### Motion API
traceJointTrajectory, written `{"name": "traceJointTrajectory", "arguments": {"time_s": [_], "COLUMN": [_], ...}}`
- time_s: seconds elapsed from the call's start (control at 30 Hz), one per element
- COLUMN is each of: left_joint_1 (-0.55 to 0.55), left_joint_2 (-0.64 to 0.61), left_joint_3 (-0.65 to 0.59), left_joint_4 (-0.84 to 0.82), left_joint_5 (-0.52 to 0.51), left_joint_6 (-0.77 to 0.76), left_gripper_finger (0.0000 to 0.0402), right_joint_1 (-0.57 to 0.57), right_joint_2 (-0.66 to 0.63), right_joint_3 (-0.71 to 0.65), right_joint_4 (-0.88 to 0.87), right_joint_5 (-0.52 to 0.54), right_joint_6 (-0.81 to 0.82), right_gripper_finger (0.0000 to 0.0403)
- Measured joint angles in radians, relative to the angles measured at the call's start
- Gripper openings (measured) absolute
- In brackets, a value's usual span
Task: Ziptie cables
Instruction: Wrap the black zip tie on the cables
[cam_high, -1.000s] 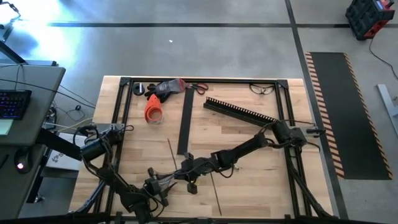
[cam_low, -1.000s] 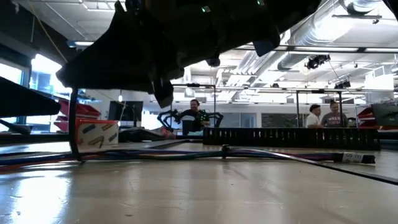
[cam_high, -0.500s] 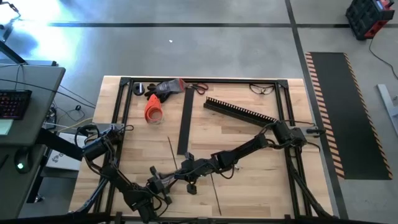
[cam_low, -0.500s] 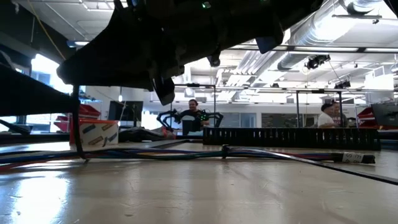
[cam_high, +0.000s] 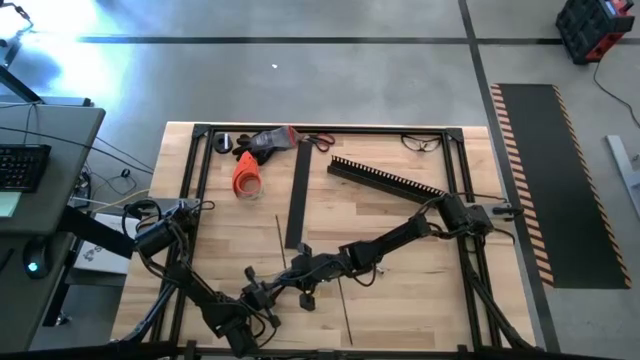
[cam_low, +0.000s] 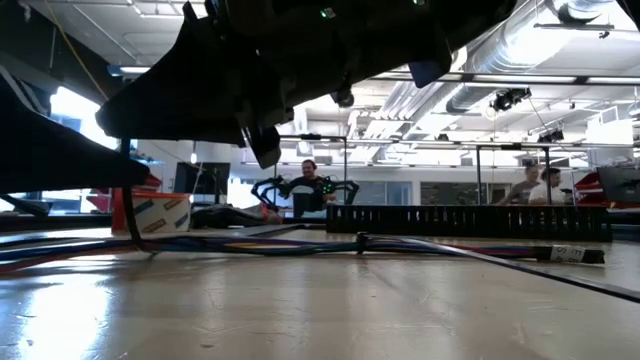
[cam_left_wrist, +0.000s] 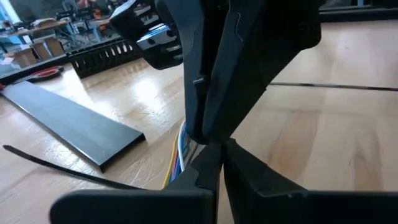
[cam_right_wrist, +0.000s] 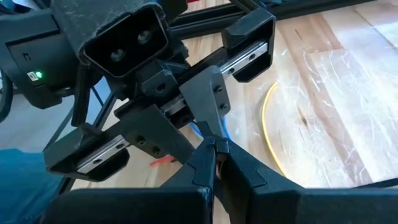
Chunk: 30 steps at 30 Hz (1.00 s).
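Since the earlier frames your left gripper (cam_high: 268, 300) has edged toward the right gripper (cam_high: 292, 272) and brought its fingers (cam_left_wrist: 210, 163) together; they now meet tip to tip, the cables (cam_left_wrist: 180, 149) showing just behind them. Whether those tips pinch a wire or only close beside the bunch cannot be told. In the low view the upright strand at the left of the bundle has shifted a little to the right.

Right gripper: fingers (cam_right_wrist: 214, 155) shut, nose to nose with the left gripper at the near middle of the table (cam_high: 400, 300). What they pinch, if anything, is hidden; a blue wire and a yellow one pass close by.

Cables: in the low view they (cam_low: 300, 247) lie flat across the table as a long, loosely gathered bunch of mixed colours, running under both arms.

Progress, as a judgement: early to middle. You have both grippers above the bunch, yet no closed loop is visible around it. A thin dark strip (cam_high: 344, 312), possibly a tie, runs to the grippers. Wrapping, threading and tightening appear to remain.

Containers: the toothed channel (cam_high: 385, 178) at the far right holds no cables; the flat black strip (cam_high: 297, 195) lies bare. An orange tool (cam_high: 246, 175) rests near the far edge.
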Motion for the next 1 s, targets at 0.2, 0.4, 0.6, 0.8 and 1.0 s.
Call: {"name": "traceJointTrajectory", "arguments": {"time_s": [0.2,0.4,0.6,0.8,1.0], "left_joint_1": [-0.045,-0.049,-0.054,-0.096,-0.131], "left_joint_2": [0.0,0.0,0.0,0.0,0.022], "left_joint_3": [0.0,0.0,0.0,0.0,0.0], "left_joint_4": [-0.02,-0.08,-0.084,-0.134,-0.187], "left_joint_5": [-0.096,-0.098,-0.091,-0.117,-0.122], "left_joint_6": [-0.077,-0.177,-0.194,-0.287,-0.409], "left_gripper_finger": [0.0,0.0,0.0,0.0,0.0], "right_joint_1": [0.005,0.005,-0.02,-0.034,-0.034], "right_joint_2": [-0.002,-0.002,-0.058,-0.118,-0.054], "right_joint_3": [0.0,0.0,0.0,0.003,0.002], "right_joint_4": [0.001,-0.019,-0.067,-0.073,0.065], "right_joint_5": [0.016,0.032,-0.087,-0.165,-0.166], "right_joint_6": [0.003,0.009,-0.019,-0.111,-0.127], "right_gripper_finger": [0.0003,0.007,0.0185,0.0246,0.0226]}}
